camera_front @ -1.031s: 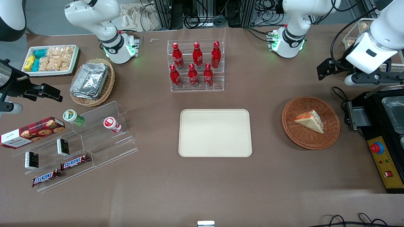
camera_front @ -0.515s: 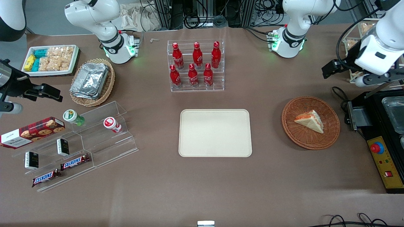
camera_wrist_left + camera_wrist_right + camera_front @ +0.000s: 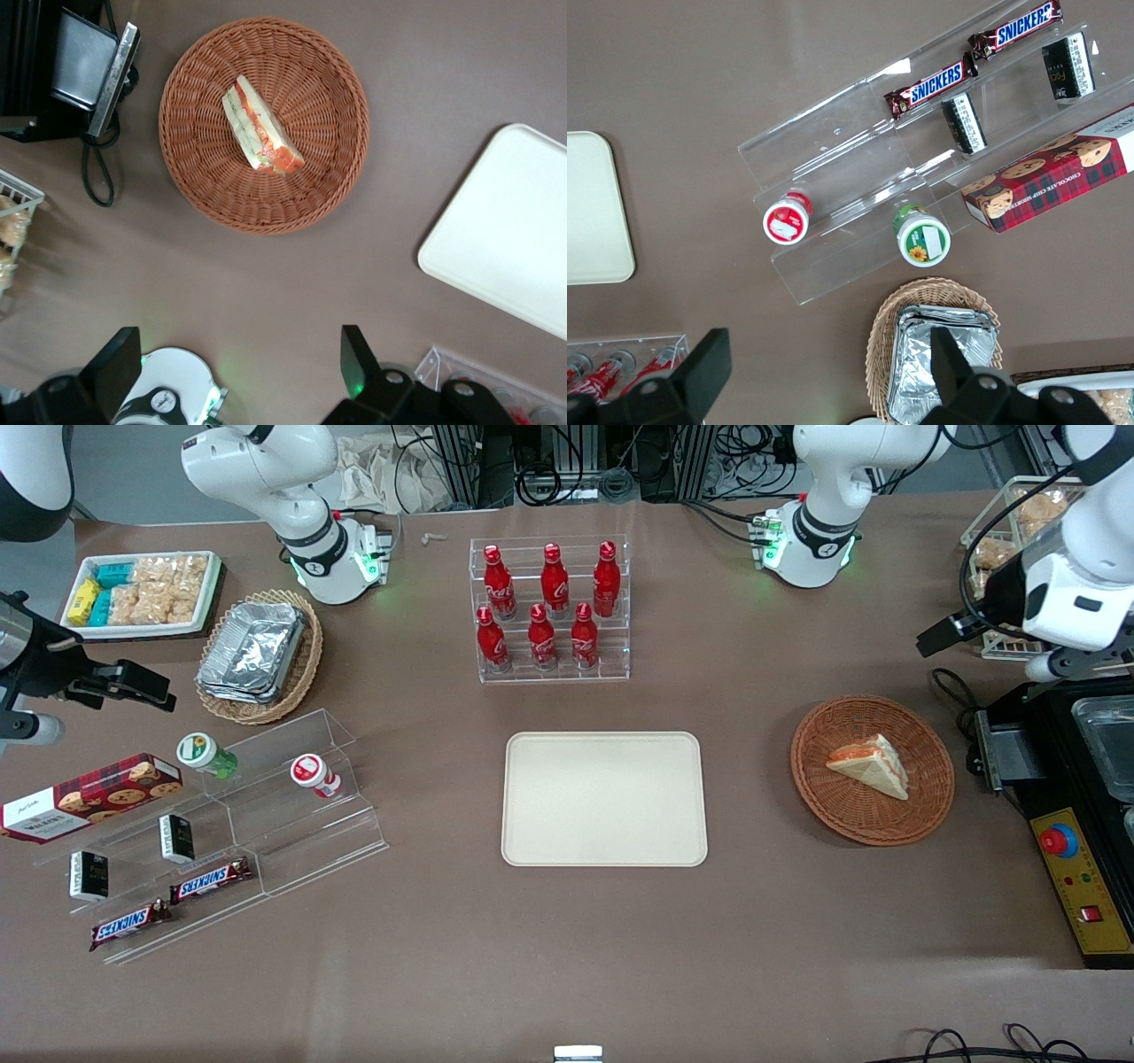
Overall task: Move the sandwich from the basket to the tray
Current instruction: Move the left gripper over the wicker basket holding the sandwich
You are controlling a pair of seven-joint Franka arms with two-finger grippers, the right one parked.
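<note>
Snickers bars (image 3: 211,880), two of them, lie nearest the front camera on a clear stepped stand (image 3: 292,841) toward the parked arm's end of the table. Two small black boxes (image 3: 177,838) stand on the step above them. One red cookie box (image 3: 89,797) lies beside these. Two capped jars rest a little farther off on the stand, one with a green cap (image 3: 197,749) and one with a red cap (image 3: 307,771).

One cream tray (image 3: 602,797) lies flat at the middle of the table with nothing on it. One reddish-brown wicker basket (image 3: 824,806) sits well apart from the tray, toward the working arm's end. One sandwich (image 3: 870,766) lies near the basket's middle. It is a triangular wedge of white bread, resting on its side, with orange-red and green layers showing along its cut edge.

Farther from the camera, one tan basket (image 3: 301,673) holds a stack of foil containers (image 3: 252,651). Six red bottles (image 3: 549,607) stand in a clear rack, three to a row. One white tray of snack packets (image 3: 142,593) is farther off.

The left arm reaches over the working arm's end of the table. Its gripper (image 3: 235,372) hangs high above the tabletop, farther from the camera than the basket, fingers spread wide and holding nothing. The wrist camera looks straight down on the basket and sandwich.
</note>
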